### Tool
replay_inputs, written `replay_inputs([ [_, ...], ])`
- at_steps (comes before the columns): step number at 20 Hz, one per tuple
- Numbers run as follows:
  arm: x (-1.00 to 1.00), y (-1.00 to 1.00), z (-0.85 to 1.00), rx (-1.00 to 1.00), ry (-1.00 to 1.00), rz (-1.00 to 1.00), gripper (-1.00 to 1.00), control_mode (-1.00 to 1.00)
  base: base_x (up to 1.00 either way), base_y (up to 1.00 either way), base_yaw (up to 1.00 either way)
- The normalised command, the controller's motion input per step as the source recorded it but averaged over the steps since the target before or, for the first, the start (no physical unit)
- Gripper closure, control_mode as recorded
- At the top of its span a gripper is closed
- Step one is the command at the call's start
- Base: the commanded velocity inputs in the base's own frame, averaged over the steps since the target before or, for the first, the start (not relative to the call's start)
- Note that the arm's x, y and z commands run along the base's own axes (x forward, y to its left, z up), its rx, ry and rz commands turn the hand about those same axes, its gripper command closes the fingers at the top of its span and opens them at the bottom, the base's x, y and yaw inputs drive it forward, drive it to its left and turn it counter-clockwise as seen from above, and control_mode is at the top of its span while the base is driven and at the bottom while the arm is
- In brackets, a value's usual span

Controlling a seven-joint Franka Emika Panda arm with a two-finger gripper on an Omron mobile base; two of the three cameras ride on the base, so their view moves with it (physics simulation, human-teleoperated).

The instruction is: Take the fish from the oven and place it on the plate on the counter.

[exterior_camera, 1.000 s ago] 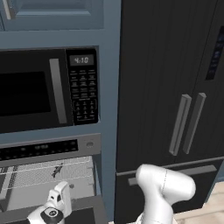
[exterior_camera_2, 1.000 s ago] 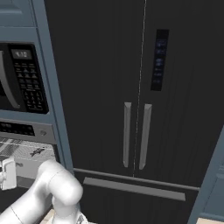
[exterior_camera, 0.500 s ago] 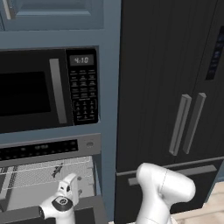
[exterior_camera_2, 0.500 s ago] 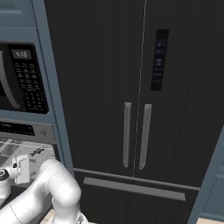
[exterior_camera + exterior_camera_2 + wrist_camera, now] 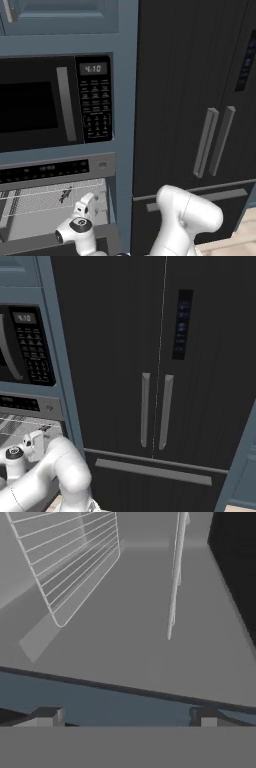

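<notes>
The oven (image 5: 50, 170) stands open below the microwave, its wire rack (image 5: 45, 201) showing in the cavity. The fish (image 5: 65, 195), a small dark sliver, lies on that rack near its middle. My gripper (image 5: 92, 202) is at the oven's mouth, to the right of the fish and a little lower, pointing into the cavity. In the hand view the gripper (image 5: 125, 719) is open with nothing between its fingertips (image 5: 47, 717), looking over the front edge at the grey oven walls and a wire rack (image 5: 65, 567). The plate and the counter are out of view.
A black microwave (image 5: 45, 105) with a keypad sits right above the oven. A tall black refrigerator (image 5: 200, 100) with two long grey handles fills the right side. The blue cabinet post (image 5: 125, 125) separates it from the oven. My white arm (image 5: 50, 476) reaches in from below.
The hand has moved right and up towards the oven opening, closer to the rack. The jaws have stayed open. The fish has not moved.
</notes>
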Motion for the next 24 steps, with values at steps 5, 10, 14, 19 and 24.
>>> replay_inputs([
  [5, 0.46, 0.00, -0.29, 0.00, -0.02, 0.00, -1.00, -1.00, 0.00, 0.00, 0.00],
  [10, 0.19, 0.12, -0.47, 0.00, 0.00, 0.00, -1.00, -1.00, 0.00, 0.00, 0.00],
  [14, 0.22, 0.16, -0.40, 0.00, 0.00, 0.00, -1.00, -1.00, 0.00, 0.00, 0.00],
  [19, 0.43, 0.11, -0.38, 0.00, -0.04, 0.02, -1.00, -1.00, 0.00, 0.00, 0.00],
  [24, 0.36, 0.26, -0.60, 0.00, -0.01, 0.09, -1.00, -1.00, 0.00, 0.00, 0.00],
])
